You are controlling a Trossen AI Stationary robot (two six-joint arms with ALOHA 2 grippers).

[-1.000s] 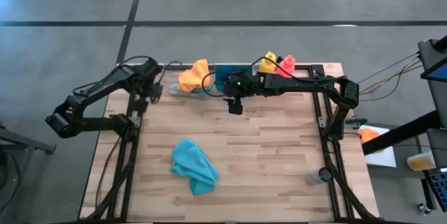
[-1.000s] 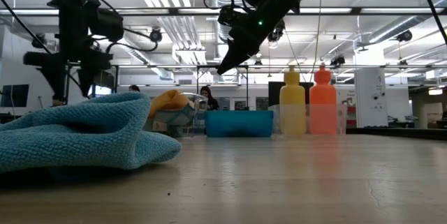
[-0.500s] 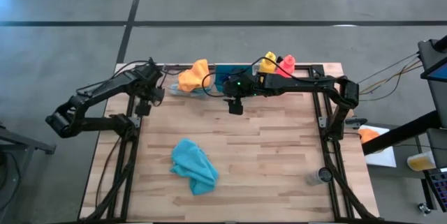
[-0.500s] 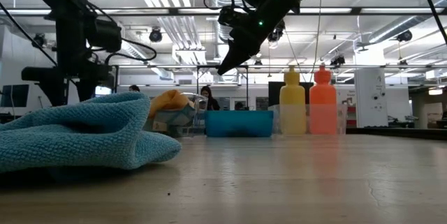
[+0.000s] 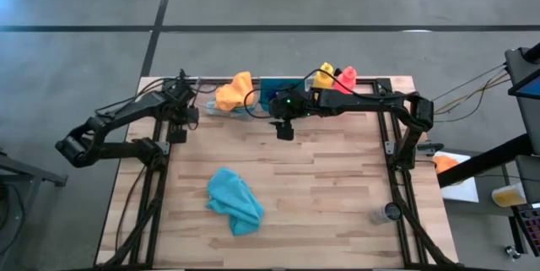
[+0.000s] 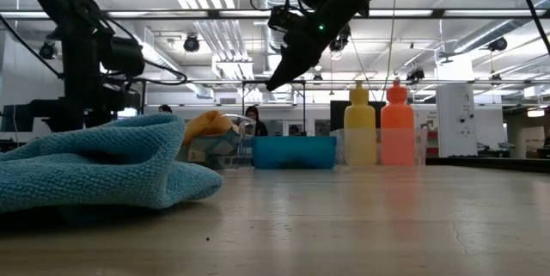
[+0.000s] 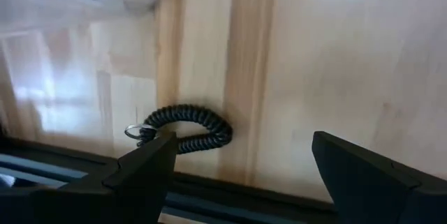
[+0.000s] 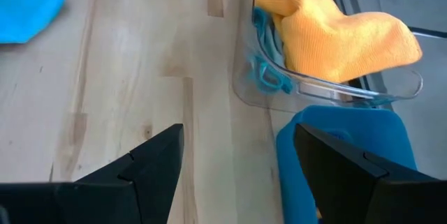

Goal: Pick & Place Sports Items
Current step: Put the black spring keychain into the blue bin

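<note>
A dark coiled ring [image 7: 187,130] with a small metal loop lies flat on the wood near the table's far left. My left gripper [image 7: 244,182] [image 5: 178,129] is open above it, pointing down, one finger on either side and touching nothing. My right gripper [image 5: 284,129] [image 8: 237,175] hangs open above the table's far middle. An orange cloth [image 8: 335,28] lies heaped in a clear tray [image 8: 251,91]. A teal cloth [image 5: 234,199] lies crumpled at the near middle. A yellow bottle [image 5: 325,74] and a pink-red bottle [image 5: 347,77] stand upright at the far edge.
A teal bin [image 5: 274,94] stands between the clear tray and the bottles. A dark frame rail [image 7: 230,199] runs close beside the coiled ring. A small grey cylinder [image 5: 390,213] stands near the right front corner. Bare wood lies across the table's middle and right.
My left gripper has come down toward the table at the far left and has rolled somewhat about its own axis, staying open. My right gripper has kept still.
</note>
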